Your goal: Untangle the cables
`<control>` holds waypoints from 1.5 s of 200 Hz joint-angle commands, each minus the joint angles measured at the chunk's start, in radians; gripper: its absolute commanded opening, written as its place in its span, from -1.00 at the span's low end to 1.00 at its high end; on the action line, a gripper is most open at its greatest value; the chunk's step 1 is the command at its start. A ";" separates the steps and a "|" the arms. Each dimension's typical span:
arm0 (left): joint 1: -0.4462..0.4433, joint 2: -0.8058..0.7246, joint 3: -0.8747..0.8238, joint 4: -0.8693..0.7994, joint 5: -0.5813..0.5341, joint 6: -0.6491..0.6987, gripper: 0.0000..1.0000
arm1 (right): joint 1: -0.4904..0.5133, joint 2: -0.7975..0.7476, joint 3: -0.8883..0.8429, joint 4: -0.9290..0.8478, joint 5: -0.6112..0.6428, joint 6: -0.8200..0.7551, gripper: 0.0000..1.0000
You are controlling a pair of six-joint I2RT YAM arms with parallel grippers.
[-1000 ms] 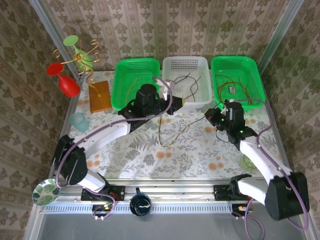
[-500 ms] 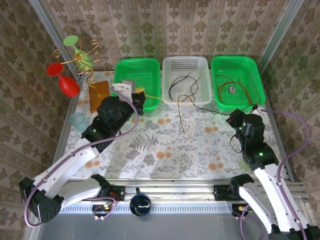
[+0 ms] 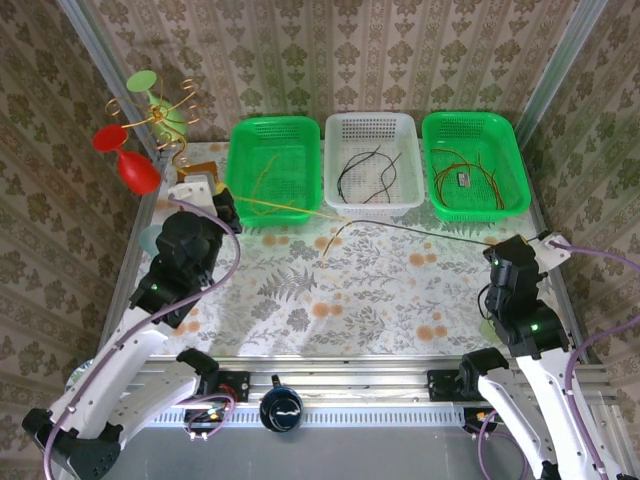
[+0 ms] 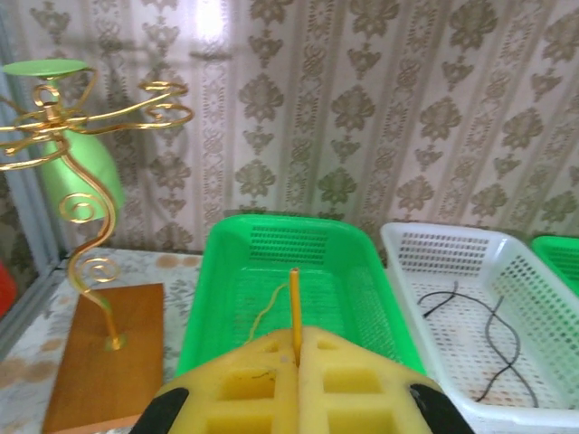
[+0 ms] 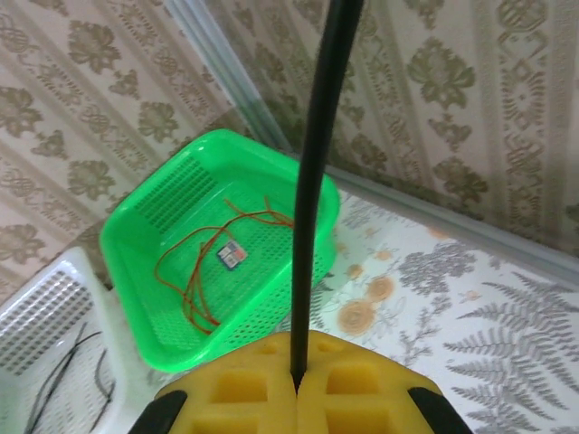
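My left gripper (image 3: 224,203) is shut on a yellow-olive cable (image 3: 290,208) at the table's far left, in front of the left green basket (image 3: 238,180). That cable runs right to mid-table. In the left wrist view its end (image 4: 294,303) sticks up from between the pads. My right gripper (image 3: 497,246) is shut on a black cable (image 3: 420,230) stretched taut toward the middle. In the right wrist view this cable (image 5: 317,181) rises from the shut pads. More black cables (image 3: 362,170) lie in the white basket (image 3: 405,125). Red-orange cables (image 3: 465,178) lie in the right green basket (image 3: 510,150).
A gold wire stand (image 3: 165,125) on a wooden base holds red and green glasses at the far left. A pale teal cup (image 3: 152,240) stands near the left arm. A green object (image 3: 490,326) sits by the right arm. Metal frame posts border the table.
Both arms have drawn apart: the left gripper moved left, the right gripper moved right and nearer. The yellow-olive and black cables now stretch in a line across the table.
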 commanded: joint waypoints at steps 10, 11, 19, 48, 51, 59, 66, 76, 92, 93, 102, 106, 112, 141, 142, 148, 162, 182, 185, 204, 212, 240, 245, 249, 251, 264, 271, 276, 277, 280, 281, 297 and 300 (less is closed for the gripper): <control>0.051 -0.023 0.003 -0.089 -0.051 0.015 -1.00 | -0.007 -0.012 0.042 -0.082 0.225 0.005 -1.00; 0.052 -0.024 0.002 -0.090 -0.051 0.015 -1.00 | -0.007 -0.013 0.042 -0.083 0.229 0.004 -1.00; 0.064 -0.030 0.000 -0.099 -0.052 0.009 -1.00 | -0.006 -0.012 0.044 -0.087 0.258 -0.009 -1.00; 0.129 -0.050 -0.010 -0.139 -0.054 -0.015 -1.00 | -0.006 -0.014 0.056 -0.109 0.339 -0.028 -1.00; 0.141 -0.050 -0.009 -0.146 -0.053 -0.017 -1.00 | -0.006 -0.014 0.056 -0.111 0.348 -0.028 -1.00; 0.162 -0.051 -0.008 -0.165 -0.046 -0.024 -1.00 | -0.007 -0.016 0.054 -0.112 0.371 -0.034 -1.00; 0.179 -0.051 -0.006 -0.180 -0.037 -0.030 -1.00 | -0.008 -0.017 0.053 -0.107 0.388 -0.048 -1.00; 0.205 -0.053 -0.004 -0.199 -0.016 -0.035 -1.00 | -0.009 -0.022 0.052 -0.097 0.401 -0.064 -1.00; 0.237 -0.053 -0.001 -0.226 0.011 -0.046 -1.00 | -0.013 -0.030 0.047 -0.078 0.404 -0.088 -1.00; 0.239 -0.053 -0.001 -0.227 0.013 -0.046 -1.00 | -0.013 -0.030 0.046 -0.077 0.404 -0.089 -1.00; 0.252 -0.054 -0.002 -0.235 0.024 -0.057 -1.00 | -0.014 -0.032 0.044 -0.075 0.411 -0.095 -1.00; 0.257 -0.056 -0.005 -0.236 0.032 -0.062 -1.00 | -0.015 -0.033 0.041 -0.073 0.416 -0.099 -1.00; 0.266 -0.058 -0.009 -0.233 0.045 -0.068 -1.00 | -0.017 -0.033 0.039 -0.079 0.423 -0.098 -1.00; 0.308 -0.079 -0.038 -0.222 0.079 -0.116 -1.00 | -0.020 -0.033 0.033 -0.103 0.442 -0.093 -1.00; 0.310 -0.079 -0.038 -0.222 0.080 -0.117 -1.00 | -0.020 -0.033 0.032 -0.103 0.441 -0.094 -1.00; 0.313 -0.082 -0.041 -0.225 0.083 -0.119 -1.00 | -0.021 -0.034 0.032 -0.107 0.446 -0.096 -1.00; 0.319 -0.083 -0.041 -0.232 0.080 -0.120 -1.00 | -0.023 -0.038 0.027 -0.112 0.458 -0.101 -1.00; 0.327 -0.083 -0.042 -0.236 0.083 -0.120 -1.00 | -0.026 -0.042 0.021 -0.117 0.471 -0.103 -1.00; 0.328 -0.083 -0.043 -0.235 0.083 -0.121 -1.00 | -0.026 -0.042 0.021 -0.117 0.475 -0.103 -1.00; 0.336 -0.083 -0.042 -0.240 0.089 -0.113 -1.00 | -0.032 -0.042 0.016 -0.116 0.491 -0.112 -1.00; 0.342 -0.083 -0.042 -0.247 0.082 -0.116 -1.00 | -0.036 -0.042 0.013 -0.107 0.500 -0.125 -1.00; 0.384 -0.096 -0.051 -0.253 0.104 -0.143 -1.00 | -0.052 -0.048 0.006 -0.105 0.508 -0.135 -1.00; 0.388 -0.097 -0.051 -0.259 0.101 -0.148 -1.00 | -0.053 -0.048 0.004 -0.107 0.509 -0.136 -1.00; 0.391 -0.096 -0.052 -0.266 0.092 -0.156 -1.00 | -0.053 -0.048 0.003 -0.109 0.511 -0.137 -1.00; 0.392 -0.097 -0.052 -0.269 0.088 -0.161 -1.00 | -0.054 -0.048 0.002 -0.109 0.514 -0.137 -1.00; 0.399 -0.107 -0.061 -0.281 0.047 -0.187 -1.00 | -0.057 -0.047 -0.003 -0.116 0.532 -0.133 -1.00; 0.401 -0.114 -0.072 -0.277 0.037 -0.190 -1.00 | -0.058 -0.045 -0.004 -0.120 0.541 -0.133 -1.00; 0.404 -0.121 -0.078 -0.275 0.029 -0.194 -1.00 | -0.058 -0.044 -0.005 -0.124 0.545 -0.133 -1.00; 0.404 -0.122 -0.078 -0.275 0.027 -0.194 -1.00 | -0.058 -0.044 -0.005 -0.125 0.546 -0.132 -1.00; 0.405 -0.125 -0.082 -0.273 0.024 -0.196 -1.00 | -0.060 -0.043 -0.005 -0.129 0.546 -0.131 -1.00; 0.405 -0.126 -0.083 -0.273 0.023 -0.196 -1.00 | -0.060 -0.042 -0.004 -0.129 0.546 -0.131 -1.00; 0.409 -0.137 -0.090 -0.276 0.000 -0.205 -1.00 | -0.064 -0.039 -0.004 -0.140 0.553 -0.131 -1.00; 0.409 -0.138 -0.091 -0.276 -0.003 -0.205 -1.00 | -0.066 -0.037 -0.003 -0.141 0.555 -0.132 -1.00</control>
